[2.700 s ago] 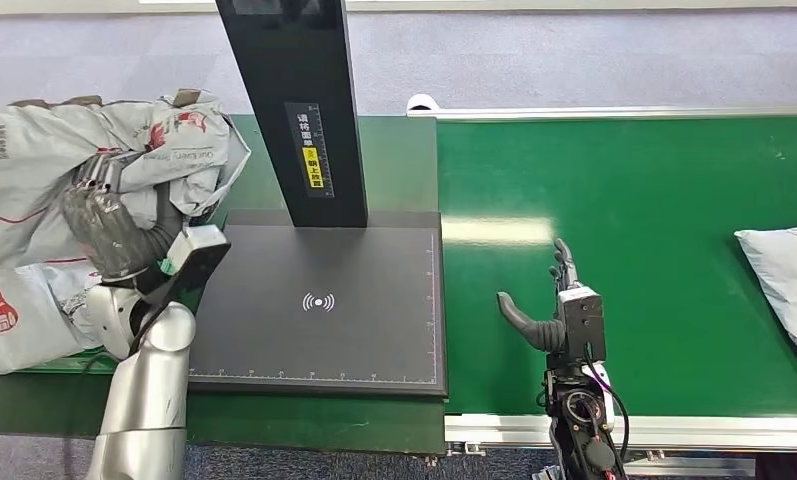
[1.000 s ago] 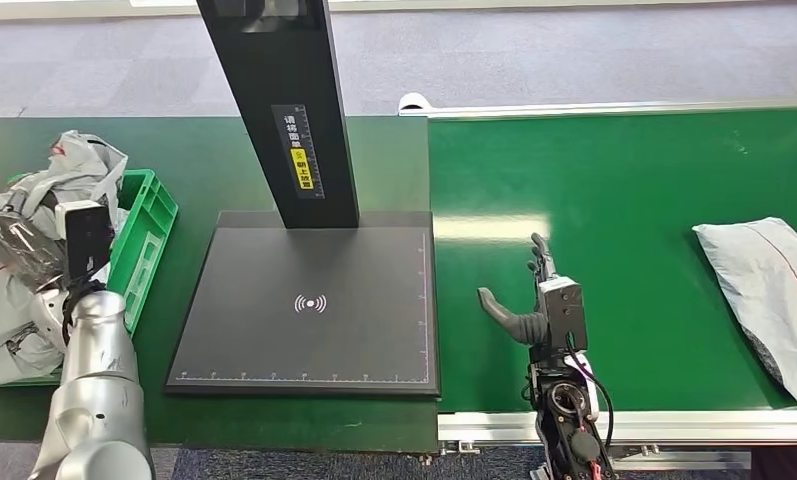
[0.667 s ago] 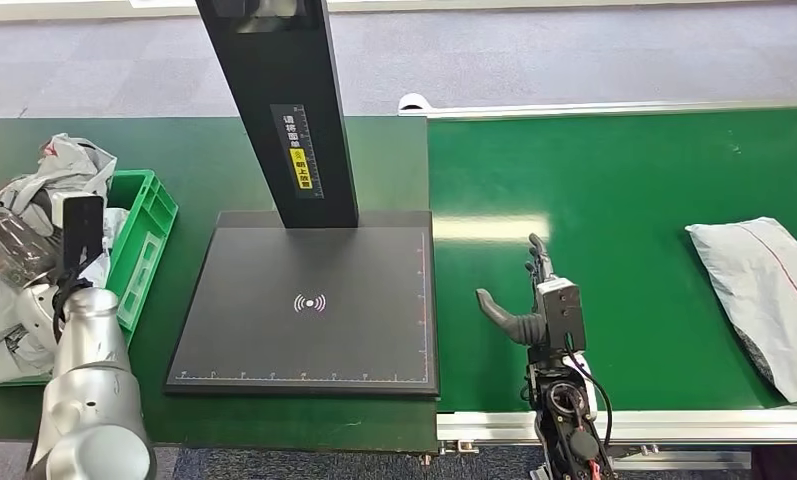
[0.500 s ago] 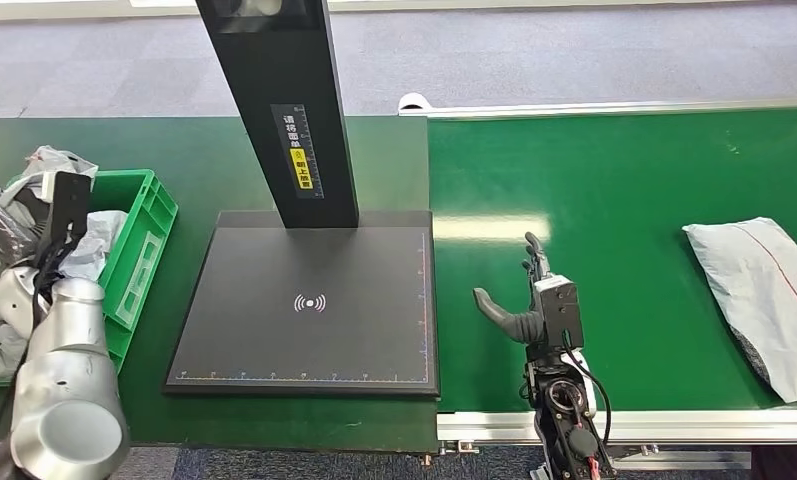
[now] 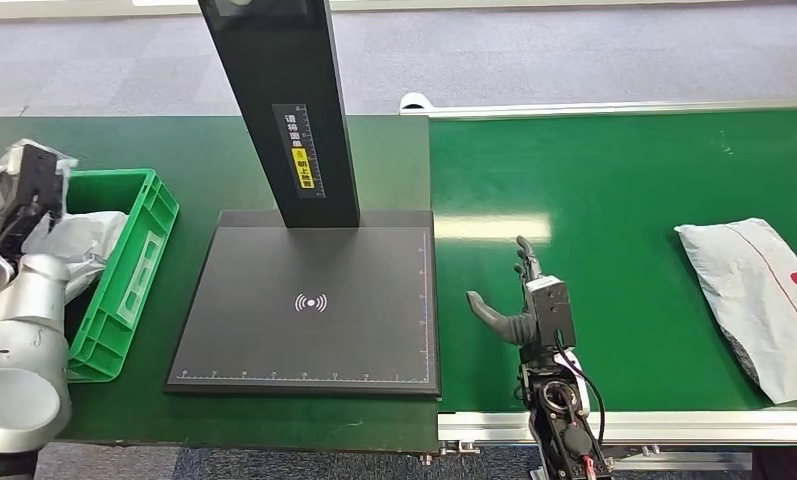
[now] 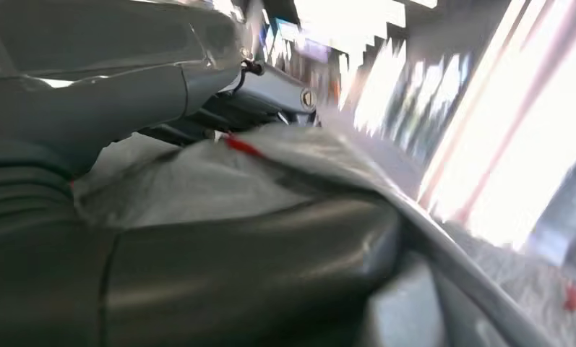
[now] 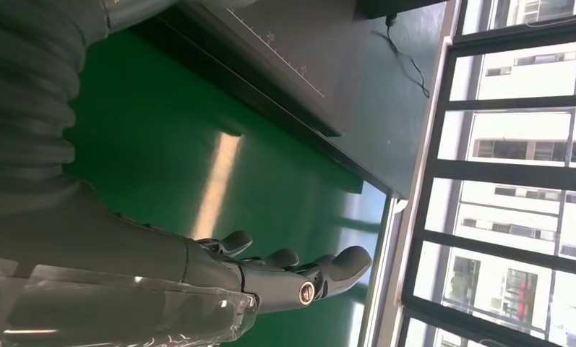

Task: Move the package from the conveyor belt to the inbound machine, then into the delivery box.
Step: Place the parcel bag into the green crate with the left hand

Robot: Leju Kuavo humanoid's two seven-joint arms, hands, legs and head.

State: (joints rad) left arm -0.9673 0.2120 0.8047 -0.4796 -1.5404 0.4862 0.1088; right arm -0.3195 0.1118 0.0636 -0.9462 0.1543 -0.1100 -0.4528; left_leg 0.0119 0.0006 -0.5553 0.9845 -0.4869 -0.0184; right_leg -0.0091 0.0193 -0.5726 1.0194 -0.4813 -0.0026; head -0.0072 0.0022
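the grey package [image 5: 69, 240] in my left hand [image 6: 198, 275] is over at the green delivery box [image 5: 134, 265], slumped across its far-left side, so by my guess i'm on the last leg: getting it into the box. in the left wrist view my fingers [image 6: 126, 94] lie against the crinkled plastic, and that hand is already opening to let go of the bag, though the picture is blurry and i can't tell if the bag is free yet. next move as i see it is to let the bag drop fully inside the box walls and finish letting go, making sure none of it hangs over the rim.

my left arm is swung way out to the left, elbow low at the desk's [image 5: 214, 150] near corner, wrist up by the bag.

the inbound machine [image 5: 309, 300], black plate with its tall post, sits between the box and the belt with nothing on it.

my right hand [image 5: 519, 300] stands upright over the conveyor belt [image 5: 624, 180], fingers [image 7: 299, 267] straight and apart, thumb out toward the machine, holding nothing. a second package [image 5: 764, 300] lies on the belt well off to the right, likely my next pickup.
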